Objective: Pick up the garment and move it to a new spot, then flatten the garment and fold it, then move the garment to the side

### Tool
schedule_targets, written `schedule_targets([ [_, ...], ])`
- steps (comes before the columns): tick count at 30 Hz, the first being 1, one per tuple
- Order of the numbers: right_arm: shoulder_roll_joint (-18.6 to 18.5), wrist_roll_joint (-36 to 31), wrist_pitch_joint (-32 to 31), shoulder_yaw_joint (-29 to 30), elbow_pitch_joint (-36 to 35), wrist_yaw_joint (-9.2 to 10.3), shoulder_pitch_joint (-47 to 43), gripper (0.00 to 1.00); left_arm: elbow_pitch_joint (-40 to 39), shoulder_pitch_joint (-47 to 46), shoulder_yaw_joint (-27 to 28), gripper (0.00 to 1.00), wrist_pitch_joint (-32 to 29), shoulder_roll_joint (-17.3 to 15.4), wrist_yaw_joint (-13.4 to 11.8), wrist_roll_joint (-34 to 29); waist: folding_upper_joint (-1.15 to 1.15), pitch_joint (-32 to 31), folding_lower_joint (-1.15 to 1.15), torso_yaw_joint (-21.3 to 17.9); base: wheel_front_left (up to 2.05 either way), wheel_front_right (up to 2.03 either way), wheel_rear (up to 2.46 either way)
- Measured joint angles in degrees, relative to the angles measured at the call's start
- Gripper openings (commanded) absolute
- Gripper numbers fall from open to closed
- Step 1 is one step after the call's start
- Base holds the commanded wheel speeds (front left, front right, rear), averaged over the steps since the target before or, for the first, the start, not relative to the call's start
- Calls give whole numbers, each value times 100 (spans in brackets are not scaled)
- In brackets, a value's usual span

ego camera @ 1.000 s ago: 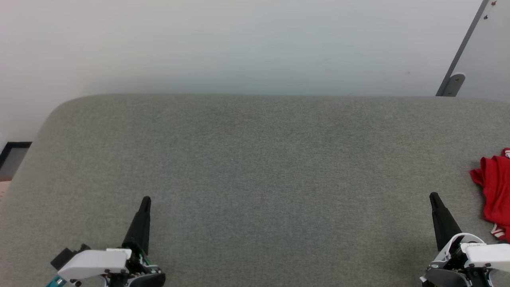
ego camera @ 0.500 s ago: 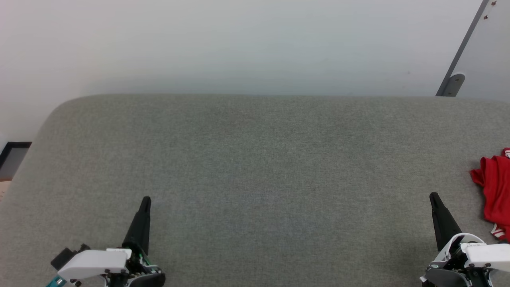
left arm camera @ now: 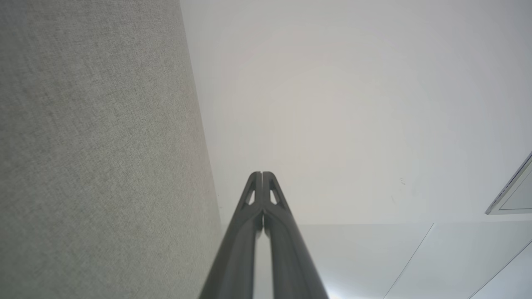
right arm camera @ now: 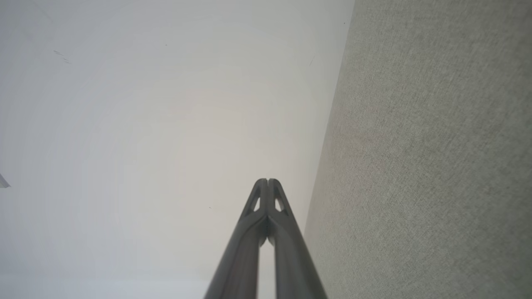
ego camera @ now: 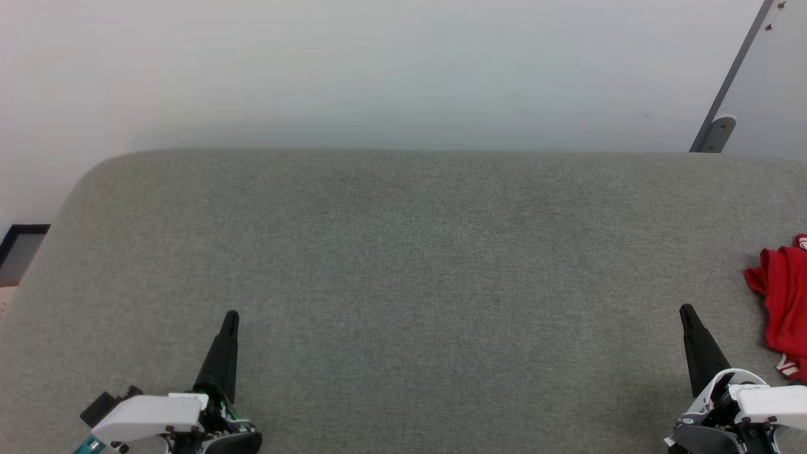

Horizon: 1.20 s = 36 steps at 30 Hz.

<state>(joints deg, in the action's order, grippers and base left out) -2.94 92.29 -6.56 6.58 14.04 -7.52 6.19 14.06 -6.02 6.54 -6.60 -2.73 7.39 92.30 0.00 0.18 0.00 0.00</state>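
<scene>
1. The garment [ego camera: 785,302] lies as a crumpled red heap at the far right edge of the table [ego camera: 403,252], partly cut off in the head view, with a scrap of striped trim at its near end. It is bunched rather than spread, so I'd judge nothing of the task is done yet.
2. The right hand [ego camera: 685,310] sits low at the near right, its fingers pressed together with nothing between them. The garment is near it, off to its right and not touching. That makes it the natural one for the pick-up.
3. The left hand [ego camera: 231,314] mirrors it at the near left, likewise clenched on nothing and well apart from the garment.
4. Both point away across the table toward the pale wall [ego camera: 378,63]. It looks like a parked pose. The broad grey middle lies between them, and I'd guess the spreading and folding belong there.
5. Next, the right hand would need to unclench and swing right to the heap. Thin fabric drapes and drags, so pinching a raised fold seems wisest.
</scene>
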Motion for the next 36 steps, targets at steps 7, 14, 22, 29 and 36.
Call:
schedule_targets([
  [7,0,0,0,0,0,0,0,0,-1,0,-1,0,0,0,0,0,0,0,0,0,0,0,0],
  [14,0,0,0,0,0,0,0,0,-1,0,-1,0,0,0,0,0,0,0,0,0,0,0,0],
  [22,0,0,0,0,0,0,0,0,-1,0,-2,0,0,0,0,0,0,0,0,0,0,0,0],
  [29,0,0,0,0,0,0,0,0,-1,0,-2,0,0,0,0,0,0,0,0,0,0,0,0],
  [36,0,0,0,0,0,0,0,0,-1,0,0,0,0,0,0,0,0,0,0,0,0,0,0],
])
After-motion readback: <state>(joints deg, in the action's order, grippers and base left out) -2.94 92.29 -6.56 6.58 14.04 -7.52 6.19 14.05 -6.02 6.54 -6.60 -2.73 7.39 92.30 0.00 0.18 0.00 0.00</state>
